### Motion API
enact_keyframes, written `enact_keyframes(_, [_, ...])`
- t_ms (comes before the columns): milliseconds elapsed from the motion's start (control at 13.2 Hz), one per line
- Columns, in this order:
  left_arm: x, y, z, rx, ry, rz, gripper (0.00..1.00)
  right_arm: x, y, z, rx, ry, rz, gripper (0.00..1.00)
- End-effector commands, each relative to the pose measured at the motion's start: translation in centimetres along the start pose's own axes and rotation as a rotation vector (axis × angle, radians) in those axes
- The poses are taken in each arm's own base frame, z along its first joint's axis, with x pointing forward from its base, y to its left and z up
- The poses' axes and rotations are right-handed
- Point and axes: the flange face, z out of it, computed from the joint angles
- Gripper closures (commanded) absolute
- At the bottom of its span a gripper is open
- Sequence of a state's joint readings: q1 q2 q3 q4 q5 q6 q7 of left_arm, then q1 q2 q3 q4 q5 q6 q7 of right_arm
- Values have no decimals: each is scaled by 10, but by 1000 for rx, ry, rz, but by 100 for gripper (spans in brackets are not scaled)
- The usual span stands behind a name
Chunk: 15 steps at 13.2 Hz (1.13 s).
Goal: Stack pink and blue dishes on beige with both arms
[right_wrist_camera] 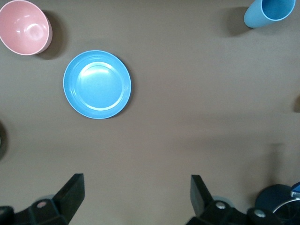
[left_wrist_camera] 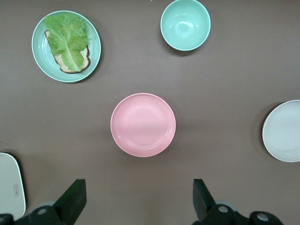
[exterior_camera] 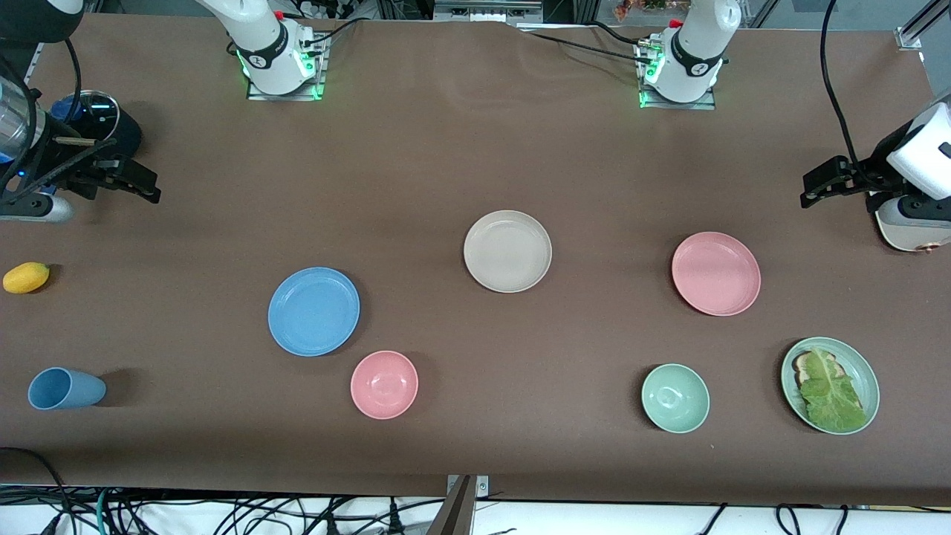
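Note:
The beige plate point(exterior_camera: 507, 250) lies at the middle of the table, and its edge shows in the left wrist view point(left_wrist_camera: 283, 131). The pink plate point(exterior_camera: 715, 273) point(left_wrist_camera: 143, 124) lies toward the left arm's end. The blue plate point(exterior_camera: 313, 310) point(right_wrist_camera: 97, 84) lies toward the right arm's end, a little nearer to the front camera. All three are bare and apart from each other. My left gripper point(exterior_camera: 817, 189) point(left_wrist_camera: 139, 197) hangs open and empty over bare table beside the pink plate. My right gripper point(exterior_camera: 145, 189) point(right_wrist_camera: 137, 194) hangs open and empty over bare table at the right arm's end.
A pink bowl point(exterior_camera: 384, 384) sits just nearer than the blue plate. A green bowl point(exterior_camera: 674, 397) and a green plate point(exterior_camera: 854, 368) with lettuce lie nearer than the pink plate. A blue cup point(exterior_camera: 65, 388) standing upright and a yellow fruit point(exterior_camera: 26, 277) are at the right arm's end.

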<state>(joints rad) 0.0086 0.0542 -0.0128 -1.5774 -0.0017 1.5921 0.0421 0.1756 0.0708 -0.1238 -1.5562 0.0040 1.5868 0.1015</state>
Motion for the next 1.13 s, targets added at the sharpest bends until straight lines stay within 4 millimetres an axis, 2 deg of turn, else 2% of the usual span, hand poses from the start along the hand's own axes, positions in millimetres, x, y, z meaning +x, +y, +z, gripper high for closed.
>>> enact_keyframes(0, [-6,1,-3,3,-1,0,0,-4,1,-6,17,-3,-8,0])
enact_keyframes(755, [-5,3,-1,3,-4,4,0,-5,-2,-4,16,-12,-8,0])
enact_keyframes(906, [-5,3,-1,3,-4,4,0,-1,2,2,12,-21,-5,0])
enact_keyframes(1058, [-5,3,-1,3,-4,4,0,-2,-6,2,11,-22,-13,0])
